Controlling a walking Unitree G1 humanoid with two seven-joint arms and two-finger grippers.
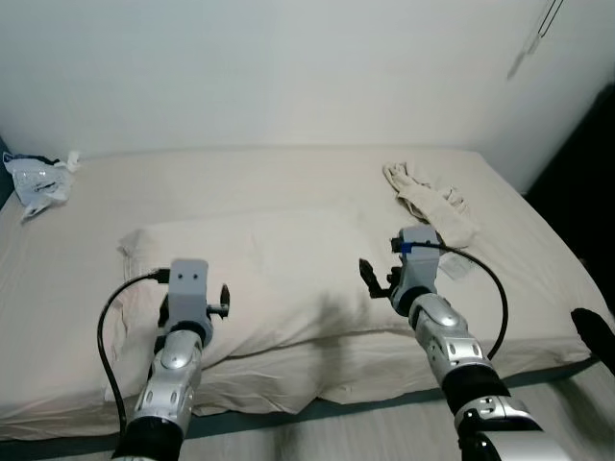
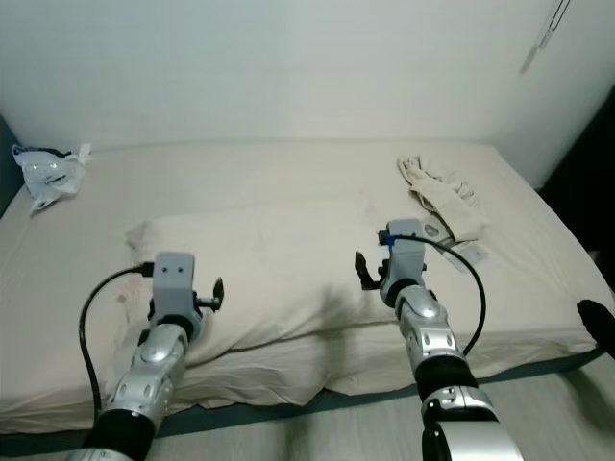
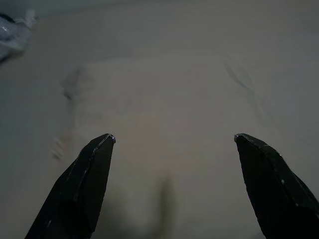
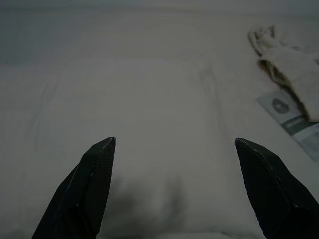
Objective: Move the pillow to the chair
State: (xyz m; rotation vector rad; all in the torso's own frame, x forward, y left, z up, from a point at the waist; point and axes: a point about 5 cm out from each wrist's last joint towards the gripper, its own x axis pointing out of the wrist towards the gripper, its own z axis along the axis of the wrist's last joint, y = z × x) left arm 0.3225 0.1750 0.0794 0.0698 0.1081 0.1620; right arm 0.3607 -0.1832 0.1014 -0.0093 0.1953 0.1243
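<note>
A cream pillow (image 1: 259, 279) is seen lying flat on a bed (image 1: 288, 182) covered with a beige sheet, its long side running across the mattress near the front edge. Both arms are held out over it. The left gripper (image 3: 173, 149) is spread wide, nothing held between its two black fingers (image 3: 82, 184); the pillow's surface lies directly ahead of and beneath the fingertips, and the pillow's far left corner is seen beyond the left finger. From the head camera, this gripper's wrist block (image 1: 188, 288) is placed above the pillow's near left part, with a black cable looping off to its outer side.

The right gripper (image 4: 174, 149) is likewise released and wide apart, its fingers (image 4: 269, 189) empty, with the pillow spread out ahead of them and a faint shadow cast on the fabric just in front of the tips. In the head views the right wrist (image 1: 415, 264) is seen over the pillow's right end. Beyond the right gripper and to its outer side, a crumpled light cloth (image 1: 430, 200) lies on the sheet, and a flat printed packet (image 4: 294, 122) rests next to it, nearer the gripper. Far off to the outer side of the left gripper, at the bed's back corner, a crinkled plastic bag (image 1: 40, 179) is seen. A pale wall (image 1: 288, 67) rises behind the bed, and a strip of grey floor (image 1: 317, 432) is visible below the mattress edge between the two arms
</note>
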